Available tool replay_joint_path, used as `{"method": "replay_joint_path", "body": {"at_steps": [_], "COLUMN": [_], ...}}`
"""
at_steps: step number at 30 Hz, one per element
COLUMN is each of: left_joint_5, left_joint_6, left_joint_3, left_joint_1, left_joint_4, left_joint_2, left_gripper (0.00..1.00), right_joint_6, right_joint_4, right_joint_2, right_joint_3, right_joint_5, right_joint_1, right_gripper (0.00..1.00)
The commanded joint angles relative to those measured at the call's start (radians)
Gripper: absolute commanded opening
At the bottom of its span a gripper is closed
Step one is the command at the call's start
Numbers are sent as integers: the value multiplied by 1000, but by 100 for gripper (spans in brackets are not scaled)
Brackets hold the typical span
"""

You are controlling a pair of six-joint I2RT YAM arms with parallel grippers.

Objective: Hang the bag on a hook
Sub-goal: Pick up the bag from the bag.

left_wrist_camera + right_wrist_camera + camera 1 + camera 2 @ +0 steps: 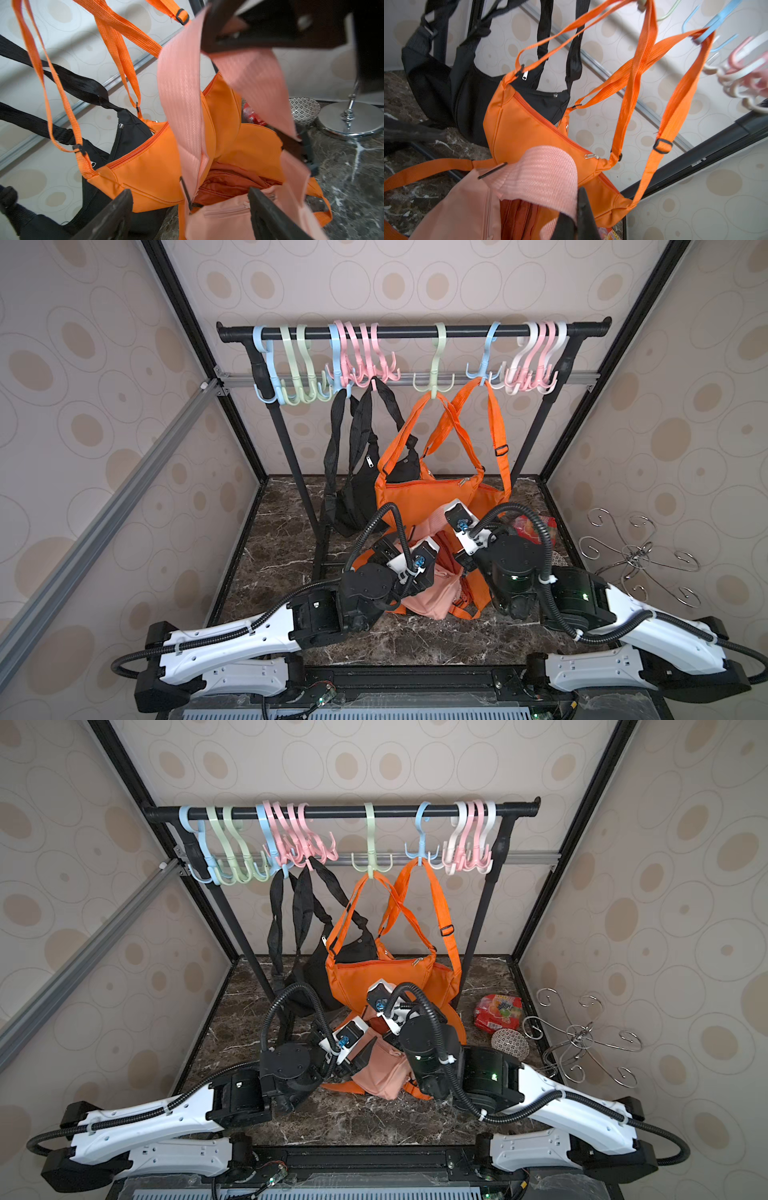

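The salmon-pink bag [432, 597] [380, 1073] hangs above the marble table in front of the rack, between my two arms. Its wide pink strap [542, 172] [180, 104] rises from it. My right gripper [578, 207] is shut on that strap, lifting a loop of it above the bag. My left gripper [190, 207] is open, its jaws either side of the strap's black buckle, just over the bag's zip. Coloured plastic hooks hang on the black rail [415, 331]. Bare hooks include green ones [299, 385] at the left and pink and white ones [532, 377] at the right.
Two orange bags hang by straps from the middle green hook [434, 377] and blue hook [482, 369]. A black bag [357, 489] hangs left of them. A red packet [498, 1011], patterned bowl [510, 1044] and chrome stand [582, 1040] are at the right.
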Motion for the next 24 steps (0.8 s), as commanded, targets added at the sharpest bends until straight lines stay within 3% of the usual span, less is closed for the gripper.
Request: {"method": "replay_joint_path", "body": {"at_steps": [1,8,16,24], "left_joint_5": [-21,33,160,135], "left_joint_6": [126,80,-35,-73], "left_joint_3": [69,172,193,140], "left_joint_1": [-3,15,9,-18], "left_joint_4": [112,147,165,230], "left_joint_2": [18,143,169,157], "left_gripper": [87,86,85,86], "right_joint_6": [-130,-150,-201,-252], "right_joint_4": [69,76,133,157], "right_joint_2": [10,21,-4,-8], "right_joint_3": [72,134,117,128], "right_joint_5": [-7,-42,-31,-14], "right_joint_1": [15,44,44,44], "right_gripper": [0,0,0,0]}}
